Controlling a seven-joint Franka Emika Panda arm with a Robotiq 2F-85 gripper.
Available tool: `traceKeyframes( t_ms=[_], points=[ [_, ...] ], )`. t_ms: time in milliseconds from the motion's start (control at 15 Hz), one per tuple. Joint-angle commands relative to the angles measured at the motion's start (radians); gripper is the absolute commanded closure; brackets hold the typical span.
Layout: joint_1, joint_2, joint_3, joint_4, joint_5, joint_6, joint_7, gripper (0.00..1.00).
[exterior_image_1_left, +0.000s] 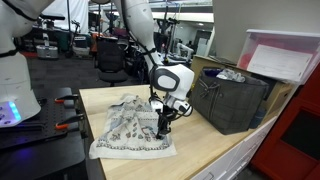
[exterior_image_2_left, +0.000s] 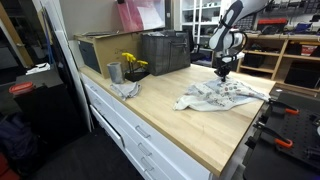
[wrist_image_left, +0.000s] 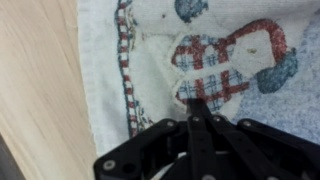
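Observation:
A white patterned cloth with red plaid and blue motifs lies spread on the wooden table; it also shows in an exterior view. My gripper points straight down onto the cloth near its edge, seen too in an exterior view. In the wrist view the black fingers are pressed together, pinching a small raised fold of the cloth by a red plaid patch.
A dark grey fabric bag stands on the table beside the arm, also in an exterior view. A metal cup, a yellow flower and a crumpled grey rag sit near it. A cardboard box stands behind.

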Motion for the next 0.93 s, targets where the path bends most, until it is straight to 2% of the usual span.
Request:
traceKeyframes(
  t_ms=[0, 267, 667, 800, 867],
  points=[
    [-0.019, 0.093, -0.006, 0.103, -0.008, 0.028, -0.010, 1.00],
    [-0.020, 0.153, -0.021, 0.211, -0.036, 0.024, -0.011, 1.00],
    [-0.001, 0.241, -0.069, 0.361, -0.136, 0.013, -0.002, 1.00],
    [-0.001, 0.248, -0.075, 0.377, -0.155, -0.002, 0.005, 1.00],
    [0.000, 0.225, -0.073, 0.349, -0.160, 0.006, -0.002, 1.00]
  ],
)
